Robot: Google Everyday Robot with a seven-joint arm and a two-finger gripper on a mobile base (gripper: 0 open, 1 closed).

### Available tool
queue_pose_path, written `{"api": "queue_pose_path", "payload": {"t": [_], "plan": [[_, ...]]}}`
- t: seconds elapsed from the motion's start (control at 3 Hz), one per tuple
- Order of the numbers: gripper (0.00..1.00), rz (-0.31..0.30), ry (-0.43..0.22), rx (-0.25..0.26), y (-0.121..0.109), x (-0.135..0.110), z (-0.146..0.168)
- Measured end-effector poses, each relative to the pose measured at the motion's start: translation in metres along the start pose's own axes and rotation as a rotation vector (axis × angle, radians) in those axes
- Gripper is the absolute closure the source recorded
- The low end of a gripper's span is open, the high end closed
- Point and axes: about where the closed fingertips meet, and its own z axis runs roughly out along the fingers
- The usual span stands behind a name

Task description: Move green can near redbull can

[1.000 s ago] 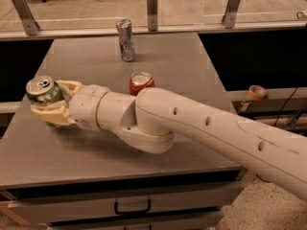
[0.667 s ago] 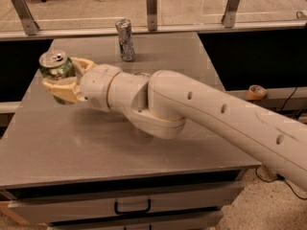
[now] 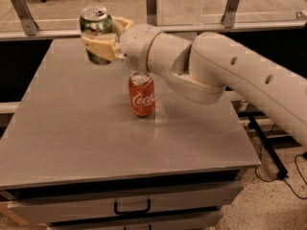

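Holds the green can in the gripper, tan fingers closed round the lower body, nothing loose about the grasp as far as can be seen. Keeps the can upright, long axis vertical, silver top and pull tab facing up. Hangs over the far left part of the table, apparently lifted clear of the surface.

No sight of the redbull can anywhere on the bare tabletop; possibly hidden behind the wrist and the thick white arm at the far edge, but cannot tell. Hence no firm bearing from gripper to goal, which is the very relation the coming move depends on.

Below and to the right of the gripper, nearer the camera: a red Coca-Cola can, upright on the table, apart from the held can, and not the goal.

Judged as mid-carry, with the setting down not yet done. Probably calls for a sideways carry toward wherever the slim can stands, then a straight lowering just beside it, without tipping a narrow and easily toppled neighbour
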Motion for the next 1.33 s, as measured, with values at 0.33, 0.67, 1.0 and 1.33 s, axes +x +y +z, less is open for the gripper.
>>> {"api": "queue_pose_path", "payload": {"t": [0.33, 0.67, 1.0, 1.33], "plan": [[1.00, -0.064, 0.008, -0.007, -0.041, -0.020, -0.009], [1.00, -0.084, 0.046, 0.040, -0.072, -0.007, -0.027], [1.00, -0.069, 0.039, 0.051, -0.080, -0.003, -0.030], [1.00, -0.072, 0.042, 0.036, -0.109, 0.001, -0.034]]}}
